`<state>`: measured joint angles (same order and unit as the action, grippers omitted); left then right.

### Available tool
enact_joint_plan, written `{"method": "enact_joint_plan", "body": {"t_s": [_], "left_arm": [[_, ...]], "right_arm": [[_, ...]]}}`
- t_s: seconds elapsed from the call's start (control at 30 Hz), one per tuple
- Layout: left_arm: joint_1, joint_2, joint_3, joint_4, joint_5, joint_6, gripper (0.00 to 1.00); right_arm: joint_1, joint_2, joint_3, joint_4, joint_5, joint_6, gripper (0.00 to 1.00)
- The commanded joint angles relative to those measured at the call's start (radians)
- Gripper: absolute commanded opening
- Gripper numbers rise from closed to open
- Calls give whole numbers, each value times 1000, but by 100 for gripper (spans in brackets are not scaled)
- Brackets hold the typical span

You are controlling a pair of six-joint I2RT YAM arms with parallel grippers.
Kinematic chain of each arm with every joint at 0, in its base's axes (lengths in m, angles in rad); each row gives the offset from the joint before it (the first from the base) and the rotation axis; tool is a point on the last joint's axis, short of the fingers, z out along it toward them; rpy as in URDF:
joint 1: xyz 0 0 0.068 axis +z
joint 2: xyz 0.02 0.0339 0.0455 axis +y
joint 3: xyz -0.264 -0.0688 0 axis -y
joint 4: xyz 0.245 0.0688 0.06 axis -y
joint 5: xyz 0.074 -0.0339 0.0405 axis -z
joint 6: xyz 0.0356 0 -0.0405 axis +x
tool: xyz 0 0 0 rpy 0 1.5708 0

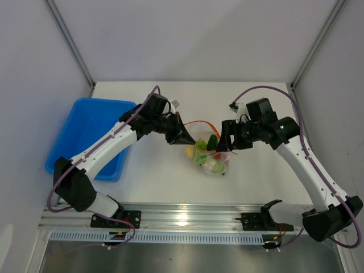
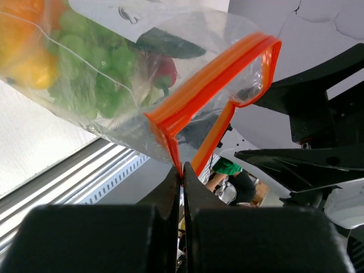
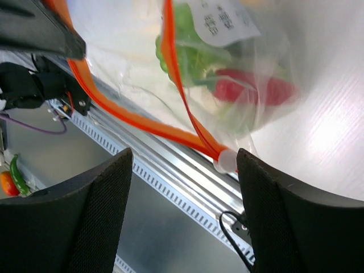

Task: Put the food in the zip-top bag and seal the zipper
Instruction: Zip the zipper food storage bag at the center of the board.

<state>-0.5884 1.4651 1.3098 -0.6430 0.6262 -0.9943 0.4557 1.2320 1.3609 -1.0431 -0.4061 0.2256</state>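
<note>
Currently, left gripper [image 2: 182,177]: clenching shut on one end of the thin orange-red zipper strip [image 2: 211,73].
Right gripper [image 3: 183,158]: jaws standing wide apart, grasping nothing, the strip passing between them.
Clear crinkly zip-top bag [image 2: 122,122]: sitting just beyond the left fingertips, holding a green grape bunch [image 2: 94,62] and red chili [image 2: 165,71].
Risk: mouth is still gaping; a slipping pinch could be letting food spill.

The clear zip-top bag [image 2: 227,34] has an orange-red zipper [image 2: 210,79].

Zip-top bag [image 2: 219,37] is running off the left wrist frame's top-left edge; red chili [image 3: 250,88] inside the bag is blurring.
</note>
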Motion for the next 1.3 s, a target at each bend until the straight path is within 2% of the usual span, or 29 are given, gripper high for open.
{"method": "enact_joint_plan", "body": {"t_s": [0.0, 0.23, 0.57, 0.63, 0.73, 0.77, 0.97, 1.03, 1.07, 1.2, 1.27], "left_arm": [[6, 11, 58, 2, 52, -17, 1], [7, 15, 55, 2, 63, -17, 1], [7, 8, 46, 8, 86, -10, 1], [7, 8, 37, 12, 93, -9, 1], [6, 3, 26, 31, 109, -6, 1], [6, -2, 19, 39, 109, -4, 1], [12, -11, -6, 72, 118, 26, 1], [16, -8, -1, 78, 121, 46, 1], [21, -5, 3, 71, 118, 83, 2], [35, -3, 83, 4, 49, 222, 25], [36, -9, 111, -24, -26, 328, 29]], "right_arm": [[9, -52, -51, 0, 39, -31, 73], [35, -62, -91, 6, 185, -28, 70], [64, -74, -160, 126, 294, -43, 62], [67, -80, -166, 155, 300, -55, 57], [70, -86, -177, 192, 282, -63, 42], [72, -88, -186, 212, 276, -66, 31], [75, -121, -209, 272, 231, -86, 0], [77, -121, -188, 262, 231, -88, 0], [75, -123, -181, 250, 228, -89, 0], [77, -115, -114, 189, 214, -89, 0], [77, -103, -80, 129, 213, -83, 0]]}}
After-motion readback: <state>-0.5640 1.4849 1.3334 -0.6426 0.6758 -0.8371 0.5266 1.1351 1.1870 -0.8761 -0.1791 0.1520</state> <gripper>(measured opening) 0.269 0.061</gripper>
